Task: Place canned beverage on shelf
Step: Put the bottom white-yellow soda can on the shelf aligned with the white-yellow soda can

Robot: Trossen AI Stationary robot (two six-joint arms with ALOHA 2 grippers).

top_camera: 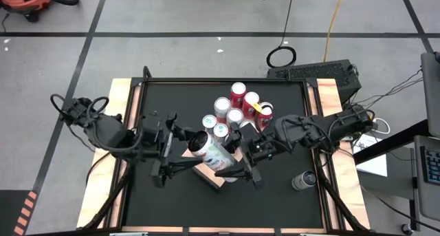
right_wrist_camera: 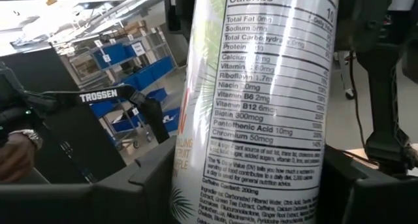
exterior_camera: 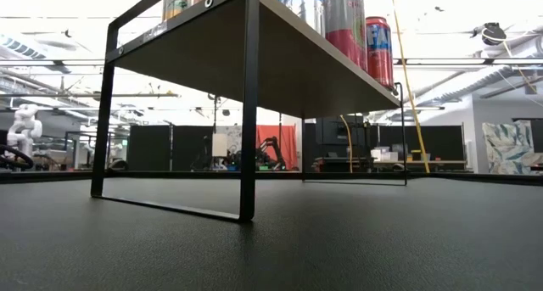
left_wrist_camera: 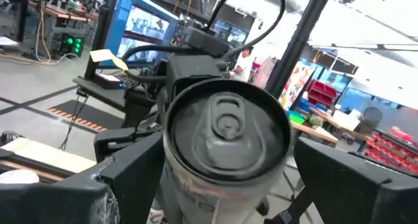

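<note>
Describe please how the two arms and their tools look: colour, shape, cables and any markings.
Both arms are dark, almost black, built of jointed segments. Looped black cables run along the left arm and the right arm. The left tool and the right tool each end in two flat, dark, matte fingers. In the right wrist view, white letters reading TROSSEN mark a dark bar.

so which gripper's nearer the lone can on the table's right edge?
Right. The right gripper sits mid-table, the lone can off to its outer side; the left gripper is farther across.
</note>
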